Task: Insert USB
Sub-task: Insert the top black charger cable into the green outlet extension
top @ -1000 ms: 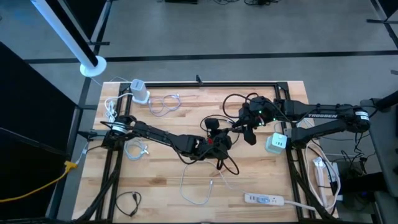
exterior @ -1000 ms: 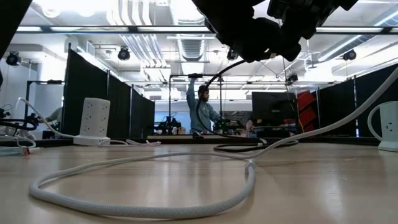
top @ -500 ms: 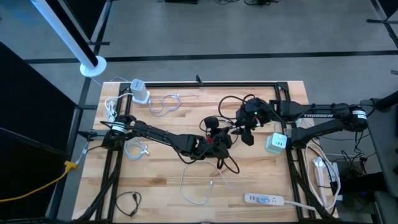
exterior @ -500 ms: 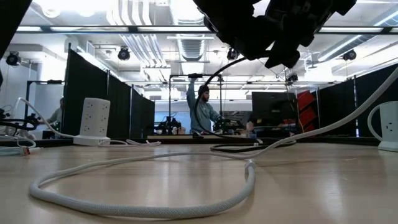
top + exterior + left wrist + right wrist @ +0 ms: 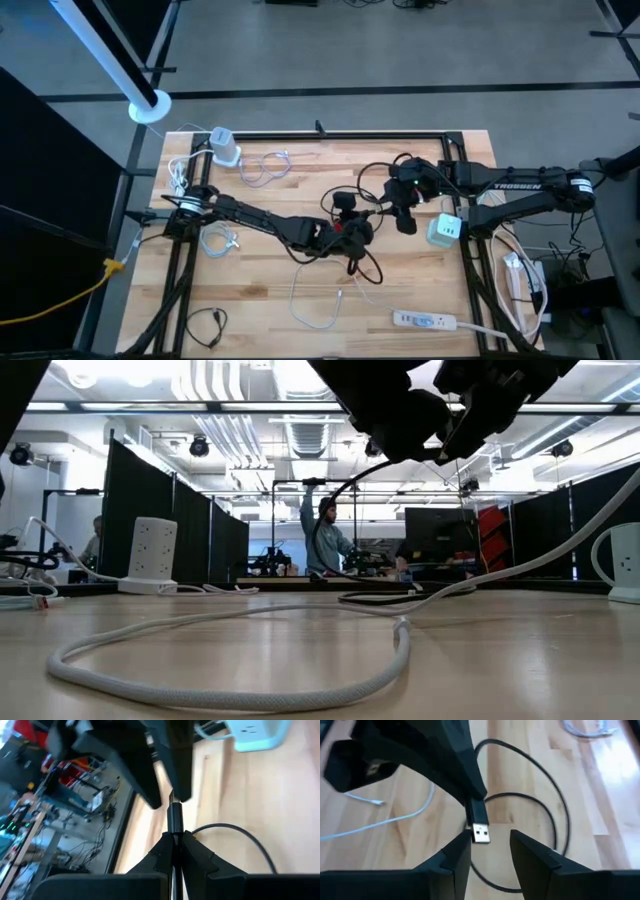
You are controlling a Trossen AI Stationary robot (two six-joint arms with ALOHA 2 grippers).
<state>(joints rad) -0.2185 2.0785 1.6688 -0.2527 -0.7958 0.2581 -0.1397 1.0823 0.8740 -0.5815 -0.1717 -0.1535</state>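
Mid-table, above the wooden top (image 5: 260,290): left gripper (image 5: 352,222) pinched tight on a black USB cable (image 5: 174,817) just behind its plug, the two dark fingers (image 5: 200,854) meeting around the cord; seen from the right wrist, the USB plug (image 5: 480,833) hanging with its metal end bare, between the right gripper's (image 5: 490,845) parted fingers (image 5: 532,851) but touched by neither; right gripper part-open and holding nothing, close beside the left one near the table's centre; black cord looping loose on the boards beneath; pale green power cube (image 5: 445,229) just beside the right arm; white power strip (image 5: 425,321) along the near edge; white cable (image 5: 240,690) coiled in the foreground of the low view.
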